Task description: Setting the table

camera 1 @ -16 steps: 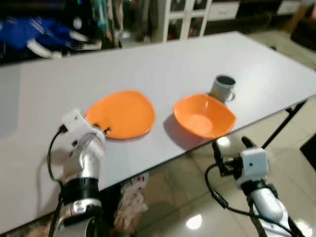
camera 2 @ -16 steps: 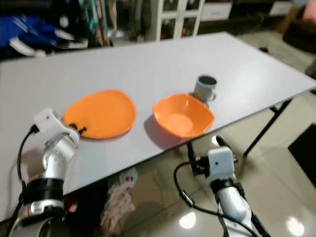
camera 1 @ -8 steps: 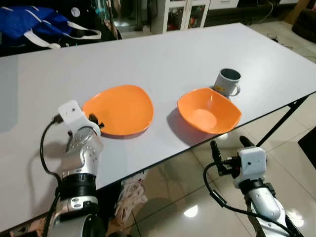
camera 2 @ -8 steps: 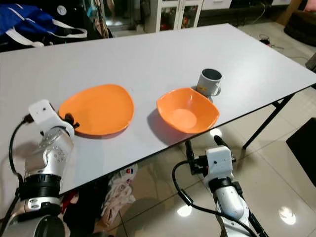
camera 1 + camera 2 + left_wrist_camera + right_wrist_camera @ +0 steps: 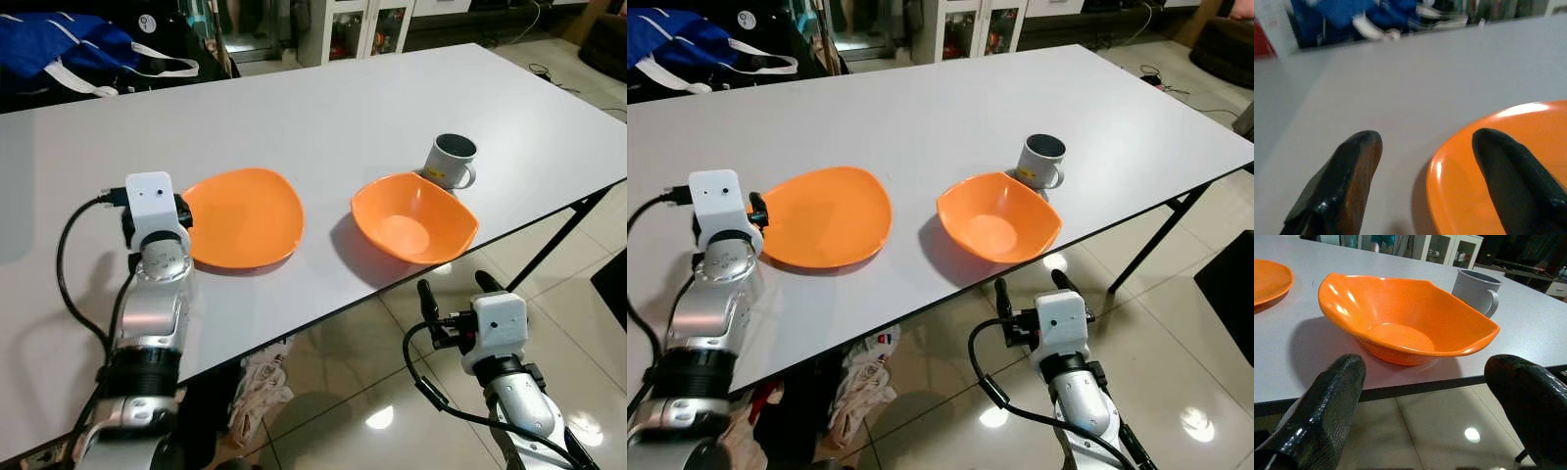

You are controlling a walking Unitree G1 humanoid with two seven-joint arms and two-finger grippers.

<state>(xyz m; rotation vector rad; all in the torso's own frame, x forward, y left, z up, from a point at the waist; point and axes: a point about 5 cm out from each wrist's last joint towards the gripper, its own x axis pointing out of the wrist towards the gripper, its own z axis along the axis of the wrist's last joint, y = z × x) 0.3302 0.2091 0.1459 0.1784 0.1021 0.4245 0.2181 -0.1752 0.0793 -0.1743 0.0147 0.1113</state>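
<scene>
The left gripper (image 5: 1425, 181), raised and squared up within the last second, is now held open astride the left rim of the orange plate (image 5: 240, 215) on the tabletop (image 5: 323, 108), readying a grasp, while the right gripper (image 5: 1420, 396) is kept open below the edge near the bowl (image 5: 413, 217).

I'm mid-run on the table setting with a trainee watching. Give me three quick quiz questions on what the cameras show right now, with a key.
1. True or false: the grey mug stands inside the orange bowl.
2. Which gripper is at the orange plate's rim? A) left B) right
3. Fill in: the right gripper hangs below the table edge, its fingers ____.

Key
1. False; it stands on the table behind the bowl.
2. A; the left gripper straddles the rim, fingers apart.
3. Open.
</scene>
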